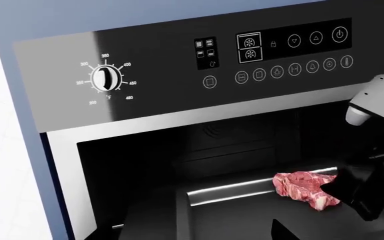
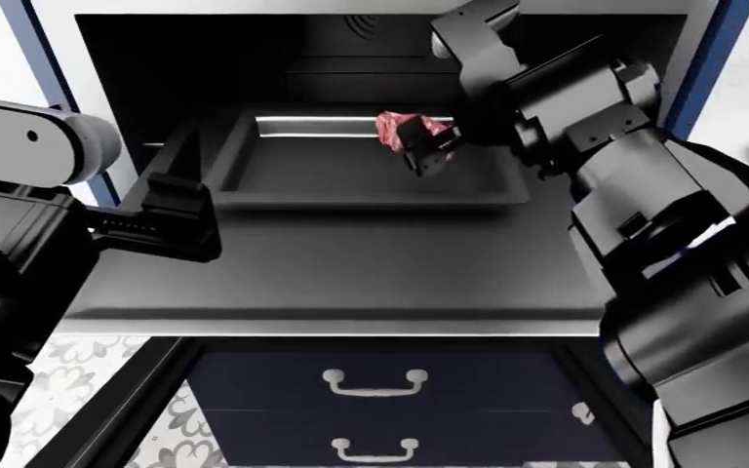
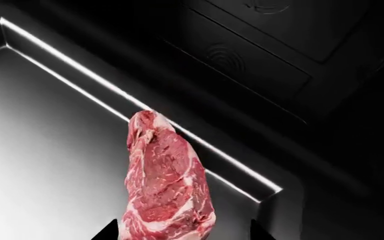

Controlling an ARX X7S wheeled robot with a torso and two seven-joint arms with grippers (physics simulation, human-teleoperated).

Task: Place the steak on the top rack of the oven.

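The oven [image 2: 153, 58] stands open with its grey door [image 2: 348, 283] dropped flat. The top rack [image 2: 348, 175], a dark tray with a shiny back edge, is pulled partway out over the door; it also shows in the left wrist view [image 1: 245, 220] and the right wrist view [image 3: 38, 150]. My right gripper [image 2: 424, 154] is open around the steak [image 2: 401, 130], which lies on the rack's back right part. The red, marbled steak [image 3: 168, 185] sticks out between the fingertips of the right gripper [image 3: 183, 235]. My left gripper [image 2: 192, 161] is open and empty beside the rack's left rim.
The oven's control panel with a temperature knob [image 1: 105, 78] and touch buttons [image 1: 292, 67] sits above the cavity. A fan vent [image 3: 222, 52] is on the rear wall. Dark drawers with handles [image 2: 374, 380] lie under the door. Blue cabinet sides [image 2: 726, 49] flank the oven.
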